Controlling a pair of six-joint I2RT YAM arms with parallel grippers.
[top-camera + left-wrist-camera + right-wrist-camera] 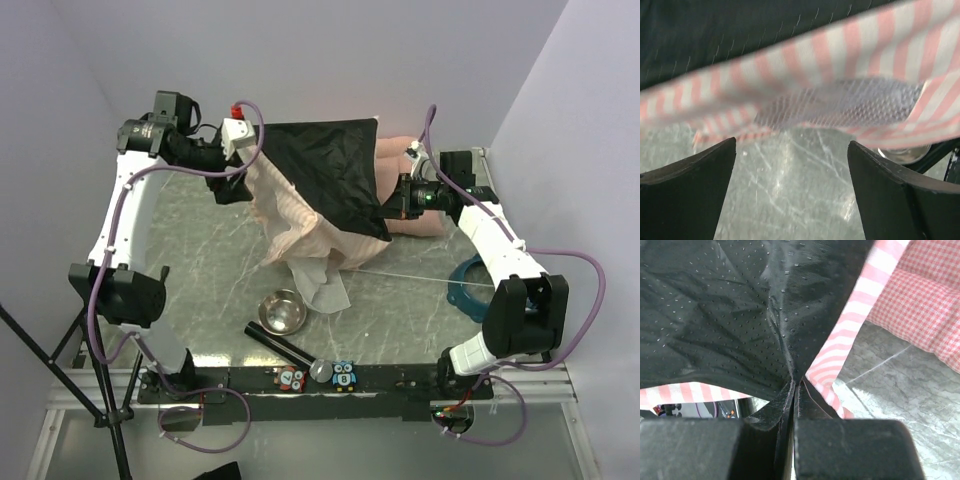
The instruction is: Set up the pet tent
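Observation:
The pet tent (320, 175) is lifted off the table, its black floor stretched on top and the pink-and-white striped fabric drooping below toward the front. My right gripper (388, 212) is shut on the near-right corner of the black floor (740, 305), the jaws pinched together on its seam (796, 386). My left gripper (234, 184) is at the tent's left edge. In the left wrist view it stands open (791, 190), with only bare table between the fingers. The striped hem and mesh panel (840, 102) hang just beyond the fingertips. A thin white pole (420, 279) lies on the table.
A pink checked cushion (402, 152) lies behind the tent by the right arm, also in the right wrist view (925, 295). A steel bowl (282, 311), a black tube (284, 346) and two owl figures (343, 376) sit near the front. A blue ring (468, 290) is at the right.

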